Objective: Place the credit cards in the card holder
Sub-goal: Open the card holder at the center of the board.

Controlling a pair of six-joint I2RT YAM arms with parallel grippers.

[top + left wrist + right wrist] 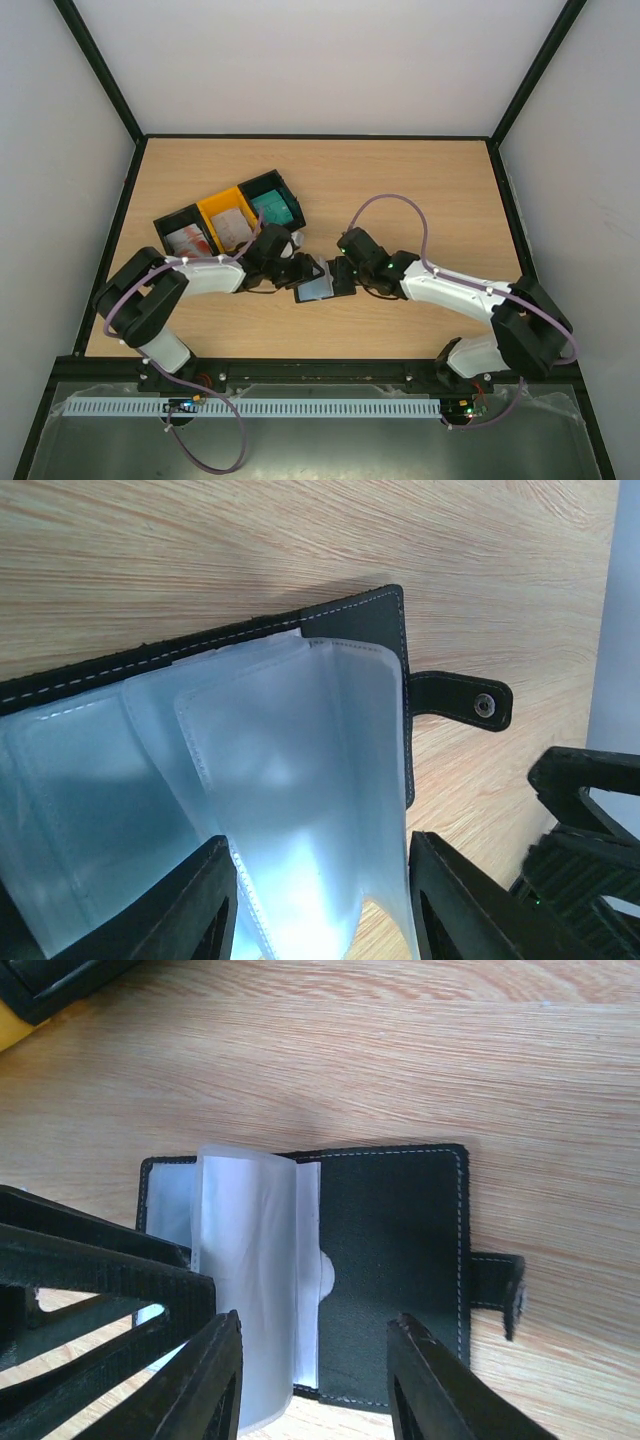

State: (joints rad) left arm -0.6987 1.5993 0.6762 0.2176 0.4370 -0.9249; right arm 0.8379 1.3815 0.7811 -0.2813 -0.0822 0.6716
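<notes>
Both spread: left gripper (318, 842) around clear sleeves (300, 760), right gripper (316, 1322) over the open card holder (395, 1260) lying lengthwise between them; credit cards (272, 207) nearer left, in bins (218, 197).

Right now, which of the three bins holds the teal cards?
The black bin at the row's right end: teal cards inside. The yellow bin holds pale cards, the left black bin red-and-white ones.
</notes>
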